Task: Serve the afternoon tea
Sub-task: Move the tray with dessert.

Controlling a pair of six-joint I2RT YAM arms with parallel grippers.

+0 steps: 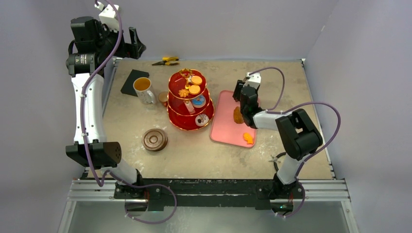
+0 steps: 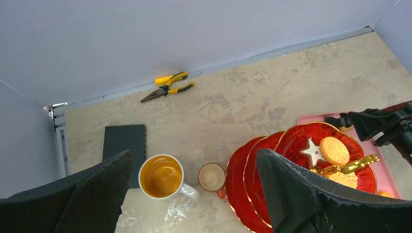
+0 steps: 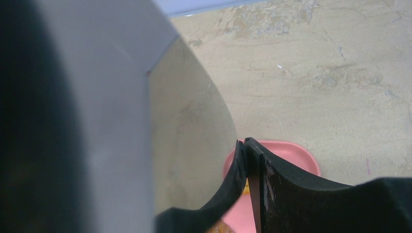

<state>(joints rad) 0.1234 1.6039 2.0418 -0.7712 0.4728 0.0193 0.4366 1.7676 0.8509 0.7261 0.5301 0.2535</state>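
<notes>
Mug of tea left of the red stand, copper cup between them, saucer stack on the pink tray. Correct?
Wrong on the saucers: the brown saucer stack sits on the bare table, not on the pink tray; the top view shows it. The white mug is left of the red stand, with the copper cup between them.

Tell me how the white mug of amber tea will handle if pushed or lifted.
The white mug of amber tea stands uncovered, so a shove would probably slosh it. Its smooth glazed-looking wall may slip in a loose pinch. Holding liquid, it is likely weighty.
</notes>
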